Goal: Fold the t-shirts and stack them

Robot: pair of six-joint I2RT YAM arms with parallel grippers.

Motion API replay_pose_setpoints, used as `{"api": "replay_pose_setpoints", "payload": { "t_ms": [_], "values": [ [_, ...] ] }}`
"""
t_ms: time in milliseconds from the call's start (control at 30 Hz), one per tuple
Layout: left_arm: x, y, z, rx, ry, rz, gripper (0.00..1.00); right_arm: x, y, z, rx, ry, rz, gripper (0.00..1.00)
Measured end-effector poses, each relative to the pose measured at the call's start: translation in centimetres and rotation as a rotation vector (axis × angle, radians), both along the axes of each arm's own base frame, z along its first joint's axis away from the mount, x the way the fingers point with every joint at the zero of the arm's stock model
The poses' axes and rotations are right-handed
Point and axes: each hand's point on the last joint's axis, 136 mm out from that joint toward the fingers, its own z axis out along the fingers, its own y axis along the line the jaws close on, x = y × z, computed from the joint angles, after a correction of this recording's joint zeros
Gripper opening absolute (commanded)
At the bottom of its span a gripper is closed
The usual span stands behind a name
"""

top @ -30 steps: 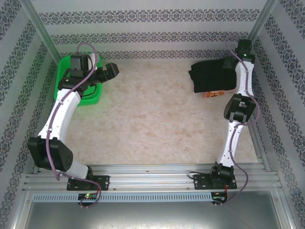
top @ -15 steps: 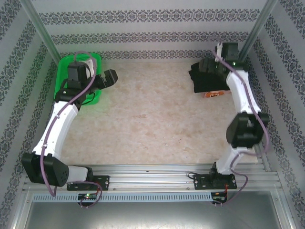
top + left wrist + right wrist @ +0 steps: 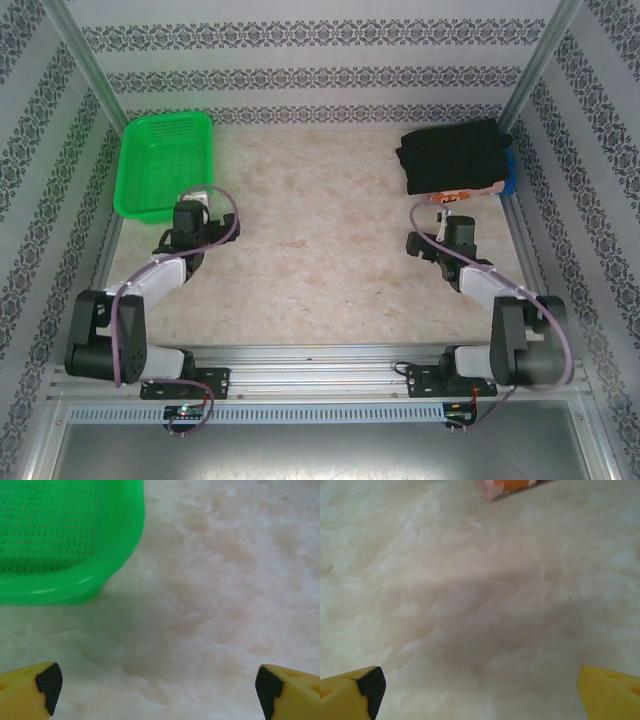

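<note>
A folded black t-shirt (image 3: 452,155) lies on top of a stack at the far right of the table. A blue shirt's edge (image 3: 511,172) peeks out on the stack's right side. A pink shirt's edge with orange print (image 3: 452,197) pokes out at the near side and sits at the top of the right wrist view (image 3: 510,486). My right gripper (image 3: 443,215) (image 3: 480,690) is open and empty over bare table, just short of that stack. My left gripper (image 3: 192,208) (image 3: 157,687) is open and empty, just in front of the basket.
A green plastic mesh basket (image 3: 165,165) (image 3: 115,540) stands at the far left with nothing showing inside it. The beige marbled table top (image 3: 320,250) stretches between the two arms. Patterned walls close in the back and sides.
Both arms have pulled back toward the near edge and folded low. The left gripper left the basket, and the right gripper came away from the black stack.
</note>
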Motion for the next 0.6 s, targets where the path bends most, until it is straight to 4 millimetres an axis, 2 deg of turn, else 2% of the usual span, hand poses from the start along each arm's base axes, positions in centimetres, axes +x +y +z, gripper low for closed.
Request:
{"api": "replay_pose_setpoints", "payload": {
  "t_ms": [100,233,300,367,467,533,600],
  "values": [
    [1.0,0.8,-1.4,0.052,0.008,-0.003,1.0,2.2,0.2,0.6,-0.045,-0.054,0.028,0.98],
    [3.9,1.5,0.2,0.104,-0.137,0.0,1.0,3.2,1.6,3.4,-0.135,-0.197,0.083,0.98],
    [4.5,1.5,0.0,0.112,-0.192,-0.001,1.0,3.6,0.9,4.7,-0.15,-0.259,0.056,0.98],
    [4.1,1.5,-1.5,0.108,-0.219,-0.01,1.0,3.9,-0.5,5.4,-0.161,-0.292,0.012,0.98],
    [2.2,1.5,-3.1,0.103,-0.229,-0.017,1.0,3.7,-1.8,5.4,-0.173,-0.324,-0.035,0.98],
    [1.4,1.6,-2.5,0.1,-0.255,-0.013,1.0,3.5,-1.9,5.0,-0.177,-0.334,-0.042,0.98],
    [1.0,1.5,0.2,0.094,-0.302,-0.016,1.0,3.5,-1.8,4.3,-0.181,-0.325,-0.038,0.98]
  ]
}}
